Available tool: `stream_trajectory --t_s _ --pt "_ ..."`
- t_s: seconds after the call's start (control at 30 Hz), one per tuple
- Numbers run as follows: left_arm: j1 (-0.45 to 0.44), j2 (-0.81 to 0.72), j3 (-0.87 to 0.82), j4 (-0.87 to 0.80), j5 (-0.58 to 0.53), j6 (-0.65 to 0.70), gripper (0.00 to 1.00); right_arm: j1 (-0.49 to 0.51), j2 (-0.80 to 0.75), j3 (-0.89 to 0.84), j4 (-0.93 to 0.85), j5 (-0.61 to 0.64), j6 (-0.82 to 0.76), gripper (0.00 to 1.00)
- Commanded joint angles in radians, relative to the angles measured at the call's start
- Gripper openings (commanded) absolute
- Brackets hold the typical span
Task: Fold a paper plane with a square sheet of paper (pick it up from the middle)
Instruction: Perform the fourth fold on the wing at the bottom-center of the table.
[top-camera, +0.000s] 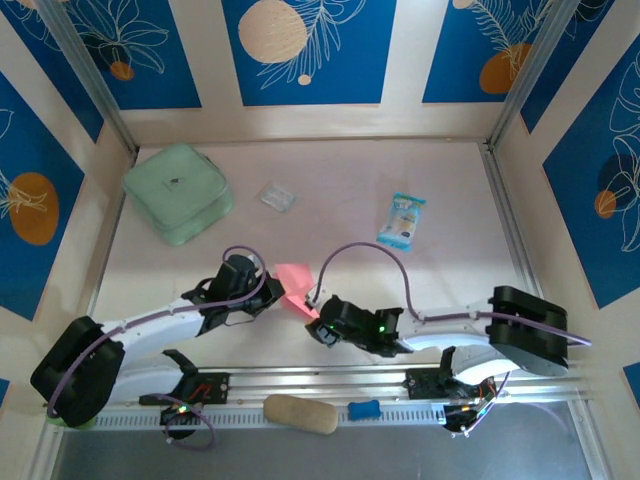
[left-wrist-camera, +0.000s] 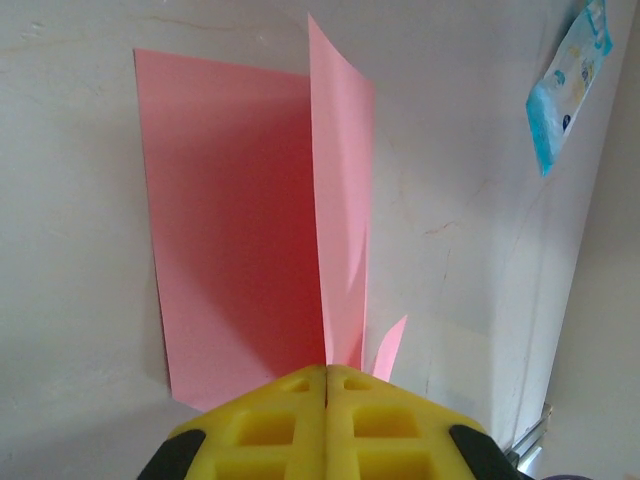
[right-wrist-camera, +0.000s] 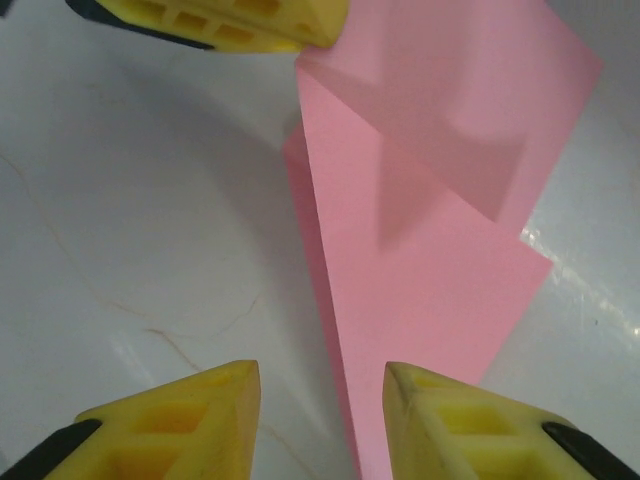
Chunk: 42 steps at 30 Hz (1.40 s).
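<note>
While the left gripper (left-wrist-camera: 327, 372) pinches the square sheet of paper (left-wrist-camera: 240, 220) above the table (top-camera: 330, 190), the right gripper (right-wrist-camera: 322, 375), half open, could crumple it by biting off-crease.

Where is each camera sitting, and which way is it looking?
Top external: high above and behind the arms, looking down at the table; both arms show, bases nearest.
Left wrist: on the left arm, looking along its shut left gripper at the pink paper it pinches.
Right wrist: on the right arm, looking between the fingers of its open right gripper at the paper.
Shared: both wrist views see the paper; the right wrist view also catches the left gripper.
</note>
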Motion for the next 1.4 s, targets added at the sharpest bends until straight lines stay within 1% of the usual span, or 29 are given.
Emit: stream_trajectory --t_s 0.0,0.1,0.27,0.4,0.6,0.83,1.17,1.3,1.37 --pt "-0.006 0.003 0.016 -0.02 0.002 0.004 0.0 0.004 0.051 0.038 0.101 0.098 -0.126 0.38" --pt "-0.006 0.006 0.03 -0.039 0.004 0.012 0.0 -0.002 0.1 0.067 0.09 0.094 -0.185 0.39" --pt "-0.006 0.003 0.038 -0.049 0.004 0.019 0.0 0.001 0.158 0.083 0.103 0.108 -0.234 0.4" --pt "-0.006 0.008 0.038 -0.047 0.002 0.021 0.0 0.009 0.181 0.08 0.116 0.147 -0.23 0.4" --pt "-0.006 0.01 0.047 -0.048 0.01 0.026 0.0 0.032 0.19 0.071 0.13 0.161 -0.258 0.41" --pt "-0.005 0.003 0.044 -0.05 0.01 0.024 0.0 0.045 0.202 0.068 0.131 0.252 -0.249 0.4" --pt "-0.006 0.011 0.05 -0.046 0.016 0.026 0.0 0.042 0.212 0.055 0.128 0.217 -0.211 0.32" --pt "-0.006 0.019 0.053 -0.044 0.021 0.028 0.0 0.042 0.227 0.064 0.13 0.196 -0.211 0.35" --pt "-0.006 0.022 0.055 -0.041 0.023 0.028 0.0 0.042 0.239 0.07 0.13 0.213 -0.21 0.35"
